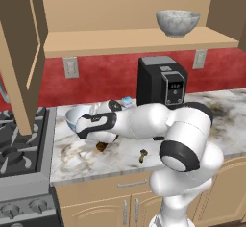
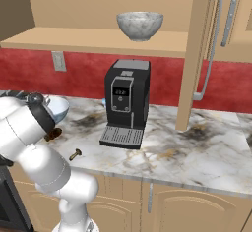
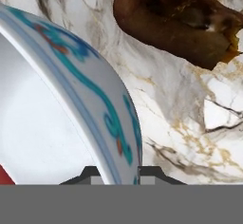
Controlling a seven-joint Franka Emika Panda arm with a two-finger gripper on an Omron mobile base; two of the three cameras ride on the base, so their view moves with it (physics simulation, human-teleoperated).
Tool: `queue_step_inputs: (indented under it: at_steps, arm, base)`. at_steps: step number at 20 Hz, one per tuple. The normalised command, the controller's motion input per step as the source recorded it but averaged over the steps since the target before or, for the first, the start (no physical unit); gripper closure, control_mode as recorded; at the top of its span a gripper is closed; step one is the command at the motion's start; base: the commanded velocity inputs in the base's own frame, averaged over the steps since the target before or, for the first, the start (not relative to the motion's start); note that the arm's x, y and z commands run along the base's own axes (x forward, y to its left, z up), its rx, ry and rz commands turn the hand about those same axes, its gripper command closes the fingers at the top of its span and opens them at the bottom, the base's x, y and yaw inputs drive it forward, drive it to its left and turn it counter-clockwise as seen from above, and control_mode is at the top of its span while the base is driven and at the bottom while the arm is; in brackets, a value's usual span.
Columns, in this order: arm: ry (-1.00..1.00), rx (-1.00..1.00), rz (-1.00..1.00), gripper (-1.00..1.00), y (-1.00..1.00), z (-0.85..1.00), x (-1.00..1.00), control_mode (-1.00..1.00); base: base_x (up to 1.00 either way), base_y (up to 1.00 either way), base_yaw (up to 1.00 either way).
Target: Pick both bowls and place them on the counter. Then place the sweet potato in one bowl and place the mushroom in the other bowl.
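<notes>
I have the gripper clamped on the patterned bowl's rim, over the counter beside the sweet potato; grey bowl waits shelved, mushroom unplaced

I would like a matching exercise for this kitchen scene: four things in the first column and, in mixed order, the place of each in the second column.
Things:
1. grey bowl
2. patterned bowl
3. sweet potato
4. mushroom

Places:
A. near the front edge of the counter
B. on the wooden shelf
C. rim between the tips of the gripper
D. lying on the marble beside the patterned bowl

Pairs: 1-B, 2-C, 3-D, 4-A
</notes>
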Motion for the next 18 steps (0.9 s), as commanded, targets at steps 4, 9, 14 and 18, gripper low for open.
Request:
queue_step_inputs:
  at_steps: [4,9,14,18]
  arm:
    - [0.0,0.0,0.0,1.0,0.0,-0.03,0.02,-1.0]
    - [0.0,0.0,0.0,1.0,0.0,-0.05,0.07,-1.0]
    - [0.0,0.0,0.0,1.0,0.0,-0.07,0.09,-1.0]
    - [0.0,0.0,0.0,1.0,0.01,-0.13,0.21,-1.0]
  base:
    - [0.0,0.0,0.0]
    - [0.0,0.0,0.0]
    - [0.0,0.0,0.0]
    - [0.0,0.0,0.0]
